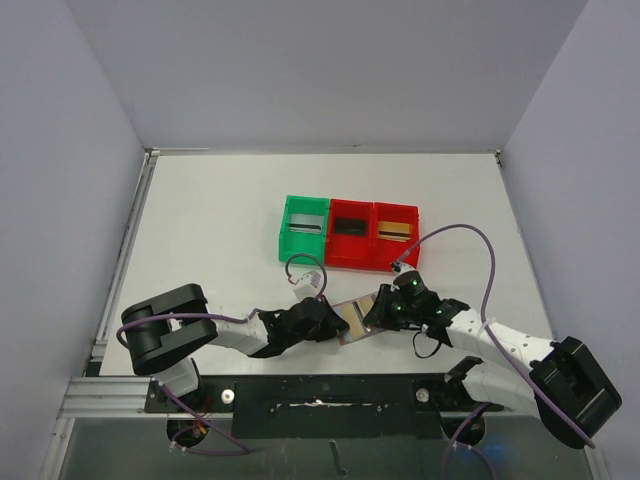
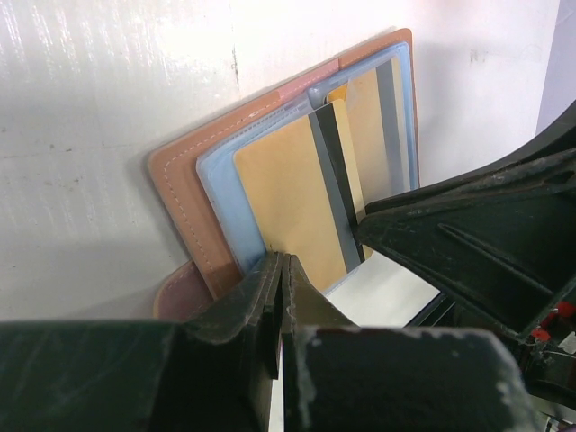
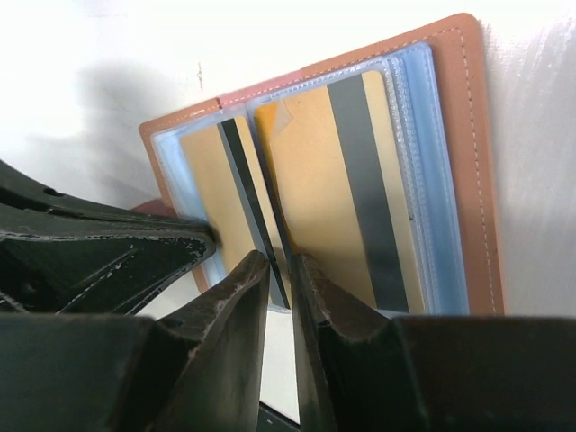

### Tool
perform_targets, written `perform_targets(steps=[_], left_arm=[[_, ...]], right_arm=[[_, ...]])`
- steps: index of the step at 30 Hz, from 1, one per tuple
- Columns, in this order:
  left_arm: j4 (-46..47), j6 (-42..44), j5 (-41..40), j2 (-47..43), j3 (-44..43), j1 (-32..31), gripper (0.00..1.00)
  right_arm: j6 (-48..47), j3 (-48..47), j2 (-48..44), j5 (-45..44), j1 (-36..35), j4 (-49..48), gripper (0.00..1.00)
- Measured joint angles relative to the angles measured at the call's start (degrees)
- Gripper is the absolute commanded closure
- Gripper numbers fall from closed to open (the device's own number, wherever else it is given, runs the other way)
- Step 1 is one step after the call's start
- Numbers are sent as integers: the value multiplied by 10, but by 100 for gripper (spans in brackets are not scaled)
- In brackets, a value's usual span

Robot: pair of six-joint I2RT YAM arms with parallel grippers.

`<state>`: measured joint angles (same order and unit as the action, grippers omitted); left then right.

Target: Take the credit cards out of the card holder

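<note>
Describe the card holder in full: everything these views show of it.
The card holder is tan-brown leather with pale stitching along its rim, a light blue lining and clear plastic sleeves. It lies open and flat on the white table, between the two hands. Gold cards with dark stripes sit in sleeves on both halves. The left hand, fingers shut, meets its near edge; the right hand is at the fold, fingers slightly apart.

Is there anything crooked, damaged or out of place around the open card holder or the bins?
Nothing stands out. The card holder lies open and flat, its two gold cards lie square with the blue sleeves, and the green bin and two red bins stand in a neat row. No damage or spill is visible.
</note>
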<state>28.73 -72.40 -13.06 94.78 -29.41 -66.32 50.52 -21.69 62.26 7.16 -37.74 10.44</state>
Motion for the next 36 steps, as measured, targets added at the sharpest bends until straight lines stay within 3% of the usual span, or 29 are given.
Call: perform_targets(steps=[5,13,33,36], left_arm=[[-5,0,0,0,-3,0,100],[-19,0,0,-1,-9,0,100],[-54,1,-1,-3,-26,0,100],[-68,3,-2,-7,-32,0,90]], right_arm=[[2,27,-9,47,29,-46,82],[3,53,-8,80,56,-94,100],[-33,95,-81,189,180,-105,100],[-38,96,-80,199,186,-104,100]])
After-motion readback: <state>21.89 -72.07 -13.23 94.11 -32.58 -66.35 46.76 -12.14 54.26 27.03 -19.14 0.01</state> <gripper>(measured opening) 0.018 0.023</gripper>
